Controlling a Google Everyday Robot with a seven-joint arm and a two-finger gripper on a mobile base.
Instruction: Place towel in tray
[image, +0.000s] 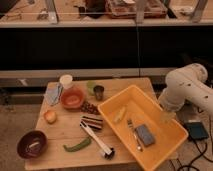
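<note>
A crumpled blue-grey towel (53, 95) lies at the table's far left, beside an orange bowl (73, 98). The yellow tray (159, 150) sits tilted on the right half of the table. It holds a yellowish item (120, 114), a fork (134, 133) and a folded grey-blue pad (145, 134). My white arm (186, 86) comes in from the right. The gripper (167, 116) hangs just above the tray's right rim, far from the towel.
On the table are a white cup (66, 80), a green cup (90, 86), a dark cup (99, 91), a striped black-and-white item (91, 122), a long brush (98, 140), a green pod (77, 145), a fruit (49, 116) and a maroon bowl (32, 144). A dark counter runs behind.
</note>
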